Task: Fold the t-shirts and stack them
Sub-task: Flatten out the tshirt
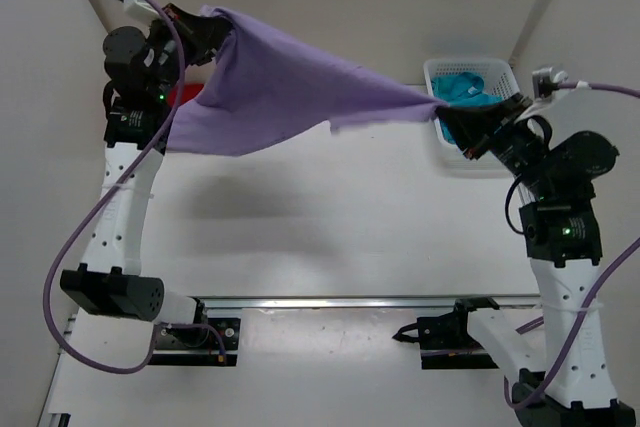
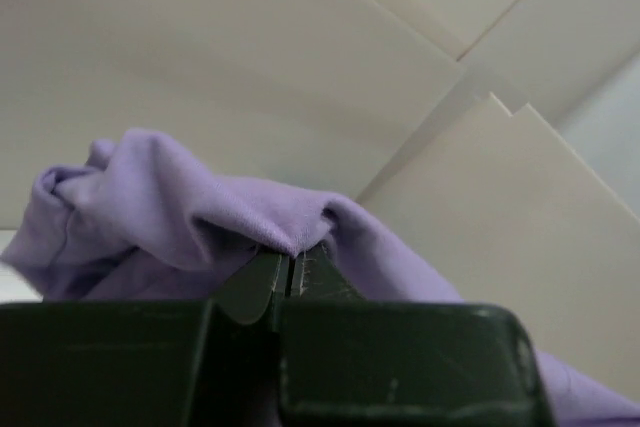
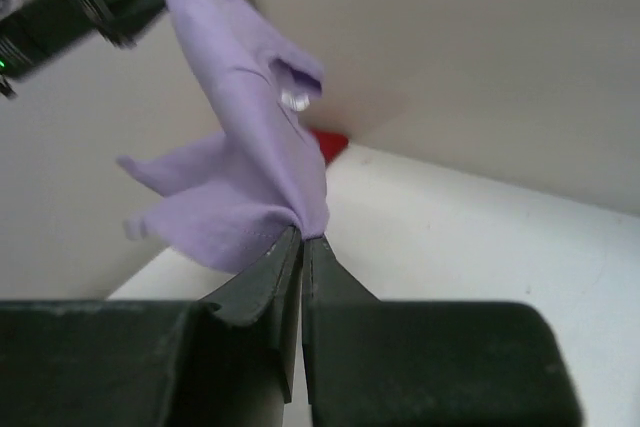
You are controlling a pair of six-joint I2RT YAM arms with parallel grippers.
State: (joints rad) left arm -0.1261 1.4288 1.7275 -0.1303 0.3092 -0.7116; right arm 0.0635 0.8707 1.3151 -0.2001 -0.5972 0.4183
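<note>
- Left claw (image 2: 290,269): I see the two fingers pressed together, clamped on a bunched fold of the lavender t-shirt (image 1: 285,87). It is raised over the far left corner of the table (image 1: 330,237).
- Right claw (image 3: 301,243): fingers together, pinching a thin edge of the same lavender t-shirt. It sits toward the far right corner, just beside the basket (image 1: 470,163).
- Lavender t-shirt: held off the table and stretched between the two claws. It is broad and bunched at the left claw and narrows to a point at the right one. The lower edge hangs loose on the left side, clear of the surface, with a soft shadow on the table below.
- Red t-shirt (image 3: 328,143): I see only a small patch, at the far left corner of the table. From above, the lavender cloth and the left arm hide most of it.
- Teal t-shirt (image 1: 463,87): crumpled inside the basket.
- Basket: white mesh, standing at the far right corner of the table, partly covered by the right claw from above.
</note>
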